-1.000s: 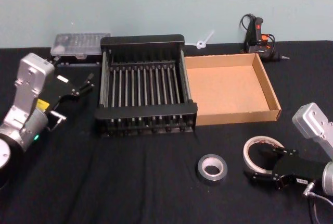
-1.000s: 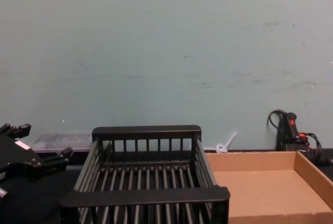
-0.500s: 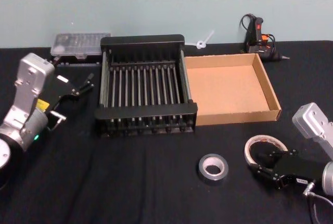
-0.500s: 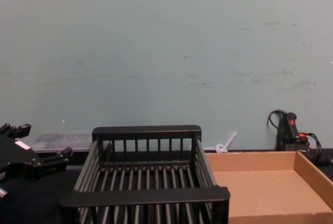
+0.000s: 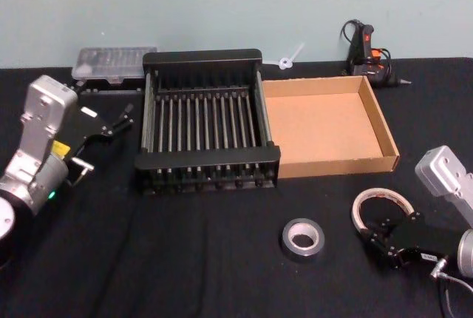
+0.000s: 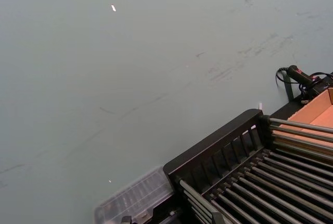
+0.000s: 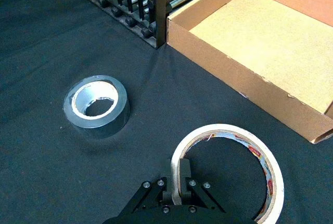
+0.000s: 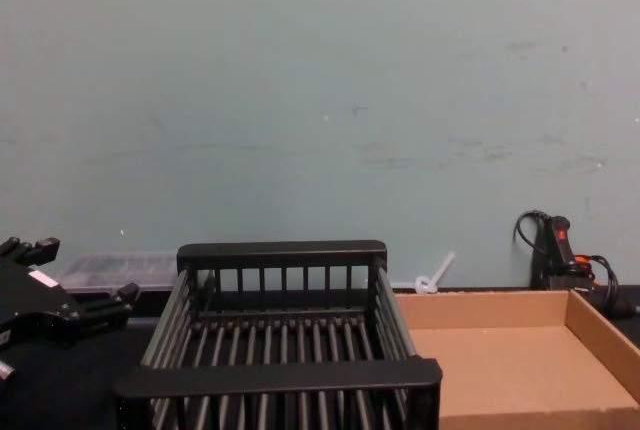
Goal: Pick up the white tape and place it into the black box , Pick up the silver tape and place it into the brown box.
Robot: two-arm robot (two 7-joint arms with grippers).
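Neither roll has reached its box yet: the black box [image 5: 207, 132] holds nothing between its slatted bars, and the brown box [image 5: 384, 129], pressed against the black box's right side, shows only its plain cardboard floor. The white tape [image 5: 381, 211] sits on the black cloth in front of the brown box's near right corner, and the silver tape [image 5: 301, 238] lies flat just to the left of it, apart from it and untouched. So both placements are still to be done, and the first one looks to be at the gripping stage. The right gripper [image 7: 177, 182] is down at the white tape, its narrow fingers pinched on the near wall of the ring, one inside the hole and one outside, with the roll apparently lifted or tilted slightly on that side, though I cannot be sure it has left the cloth. The left gripper [image 5: 118, 122] hangs idle to the left of the black box, its fingers parted and holding nothing
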